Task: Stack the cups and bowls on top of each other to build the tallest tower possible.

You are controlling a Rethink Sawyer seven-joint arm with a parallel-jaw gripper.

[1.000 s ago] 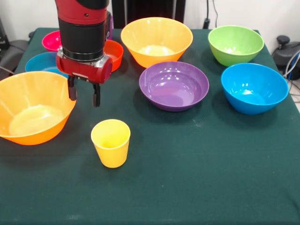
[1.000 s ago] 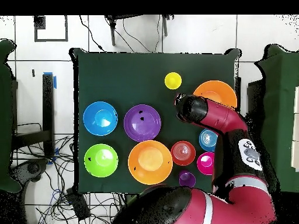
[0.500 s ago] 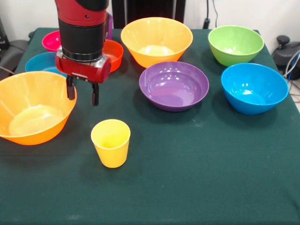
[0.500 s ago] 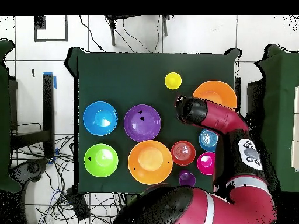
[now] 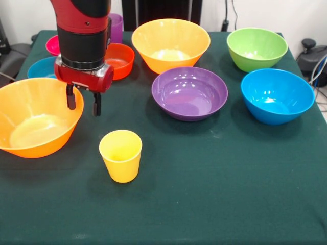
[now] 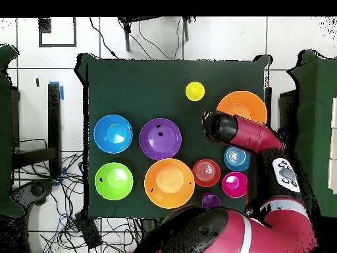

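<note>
Green cloth (image 5: 214, 194) is covering the whole table, and the near half of it is lying bare apart from the near orange bowl and the yellow cup (image 5: 121, 155), which is standing upright, mouth up, well clear of everything else. The gripper (image 5: 82, 100) is hanging above the cloth just beyond the cup, at the rim of the near orange bowl (image 5: 36, 120), its two fingers parted with the rim between them.

The cup is looking like thin, glossy plastic: probably very light, stiff enough for a firm pinch, but slick and tapered, so a grip low on the wall could slide. Pinching one wall at the rim, one finger inside and one outside, is likely the safest hold.

Room is generous around the cup on every side. Farther back things are crowding: the purple bowl (image 5: 189, 93), second orange bowl (image 5: 170, 44), red-orange bowl (image 5: 117, 59), pink bowl (image 5: 52, 45), small blue bowl (image 5: 41, 68) and purple cup (image 5: 115, 25) are sitting near one another, while the green bowl (image 5: 257, 48) and blue bowl (image 5: 277, 95) are standing by the table's edge.
</note>
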